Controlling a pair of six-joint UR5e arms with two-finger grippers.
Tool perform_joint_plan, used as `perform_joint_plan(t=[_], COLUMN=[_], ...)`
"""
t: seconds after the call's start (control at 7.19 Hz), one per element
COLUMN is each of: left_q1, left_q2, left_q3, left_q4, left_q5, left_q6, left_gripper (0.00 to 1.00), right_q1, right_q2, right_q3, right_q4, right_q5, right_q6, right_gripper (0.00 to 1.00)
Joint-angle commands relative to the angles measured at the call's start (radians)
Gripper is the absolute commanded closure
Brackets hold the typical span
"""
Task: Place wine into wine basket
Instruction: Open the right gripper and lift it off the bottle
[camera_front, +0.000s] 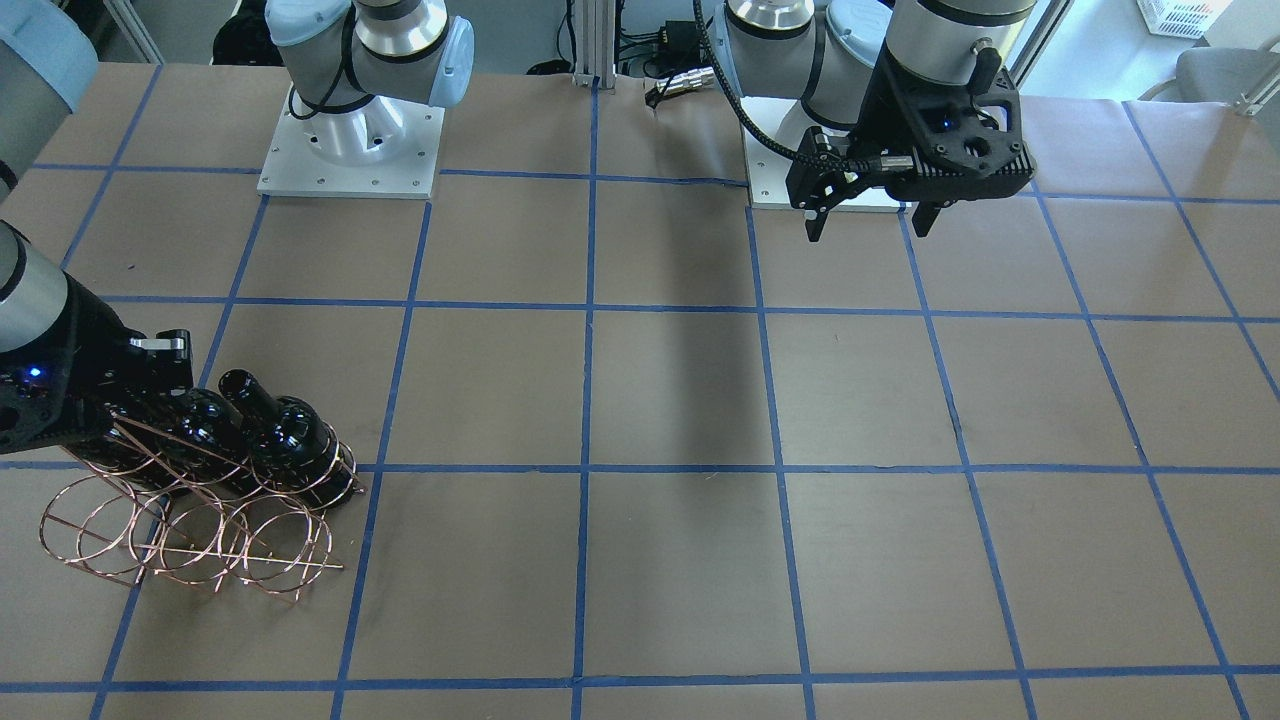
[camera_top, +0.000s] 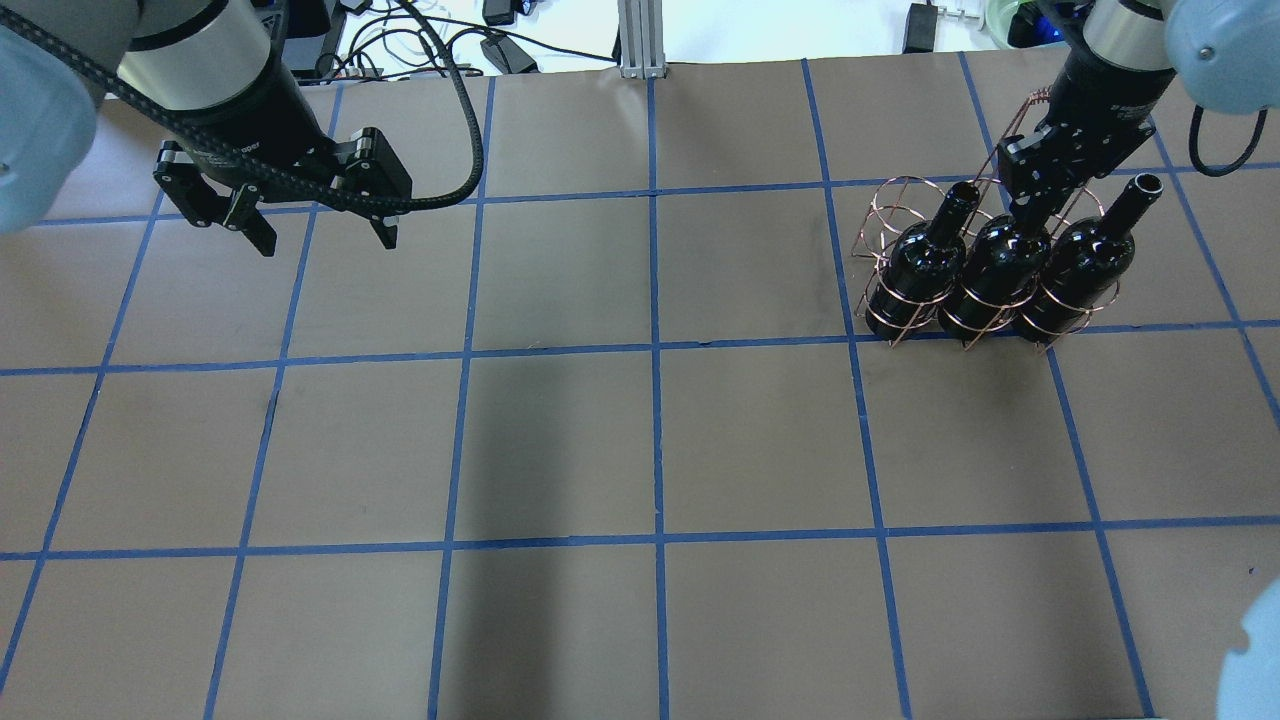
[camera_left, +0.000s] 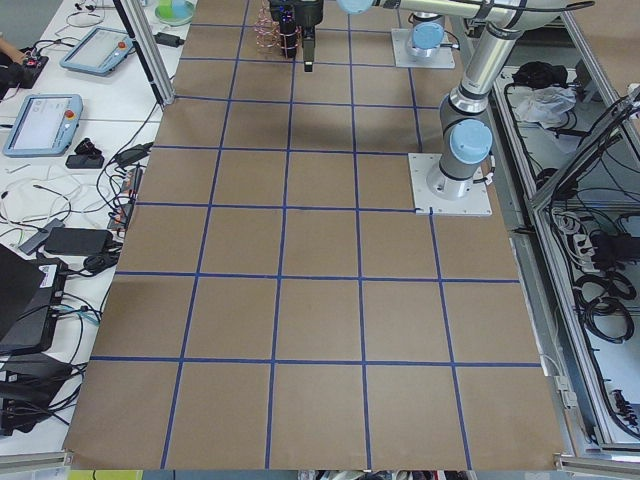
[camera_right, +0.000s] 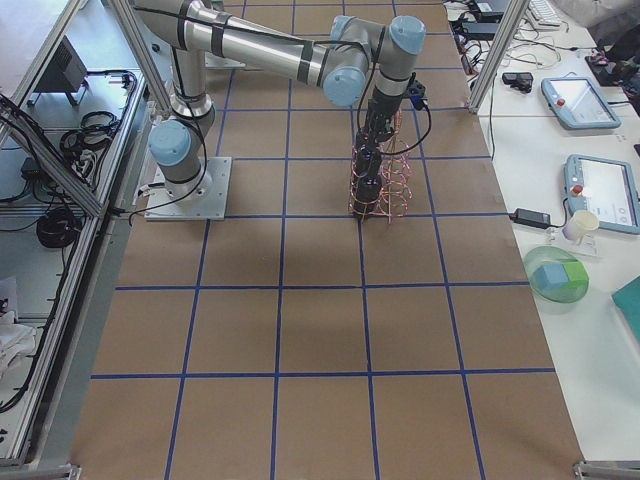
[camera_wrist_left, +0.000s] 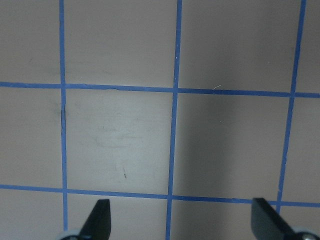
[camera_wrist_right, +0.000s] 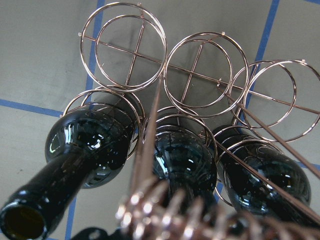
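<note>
You had three glossy, near-black glass bottles (camera_top: 1075, 265) upright in one ring row of thin copper-wire wine basket (camera_front: 200, 550), on counter (camera_top: 650, 450). Middle wine (camera_top: 995, 265): neck hidden under right gripper (camera_top: 1030, 205), so you couldn't tell jaws' grip. Left gripper (camera_top: 328, 243) hovered well apart, jaws spread wide.

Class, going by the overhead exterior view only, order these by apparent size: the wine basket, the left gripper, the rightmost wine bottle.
1. wine basket: clearly the largest.
2. left gripper: looks bigger than the bottle, but it hangs above the table, nearer the camera, so this rank is unsure.
3. rightmost wine bottle.
</note>
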Motion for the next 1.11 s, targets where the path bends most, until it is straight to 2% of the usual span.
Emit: perform_joint_plan(t=[0.0,0.14,0.28,0.7,0.83,0.97], left_q1=[0.0,0.0,0.0,0.0,0.0,0.0], left_q2=[0.0,0.002,0.002,0.003,0.003,0.003], left_q3=[0.0,0.0,0.0,0.0,0.0,0.0], left_q4=[0.0,0.001,0.001,0.001,0.001,0.001], left_q5=[0.0,0.0,0.0,0.002,0.003,0.003], left_q6=[0.0,0.0,0.0,0.0,0.0,0.002], left_gripper=[0.0,0.0,0.0,0.0,0.0,0.0], right_q1=[0.0,0.0,0.0,0.002,0.002,0.002], right_q2=[0.0,-0.001,-0.009,-0.014,-0.04,-0.087], right_q3=[0.015,0.015,0.013,0.01,0.004,0.004], right_q4=[-0.011,-0.012,-0.009,-0.009,-0.006,-0.005], right_q5=[-0.006,-0.01,-0.013,-0.016,-0.018,-0.015], right_q6=[0.0,0.001,0.004,0.006,0.008,0.014], right_gripper=[1.0,0.68,0.59,0.48,0.37,0.13])
